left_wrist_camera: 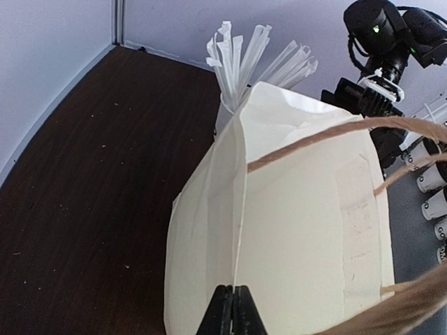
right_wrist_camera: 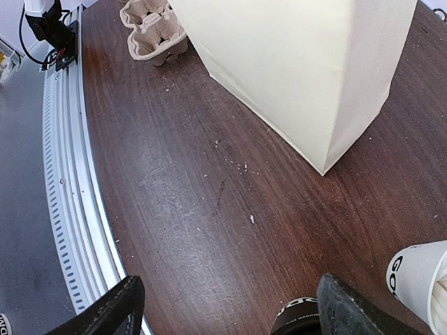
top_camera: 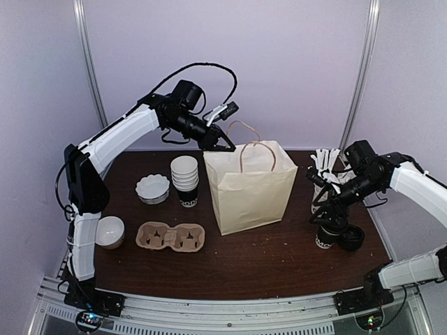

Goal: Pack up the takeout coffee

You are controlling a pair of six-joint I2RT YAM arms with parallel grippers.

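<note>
Takeout coffee [right_wrist_camera: 299,317]: cropped by bottom edge, lettering incomplete. White cup [right_wrist_camera: 419,279]: cropped at right edge, contents indistinct.

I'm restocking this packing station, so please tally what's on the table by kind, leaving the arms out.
Paper bag: 1
Cardboard cup carrier: 1
Stack of unlidded cups: 1
White dishes: 2
White cup of sticks: 1
Black cup: 1
Black round item beside it, lid or cup unclear: 1
Total: 8
</note>
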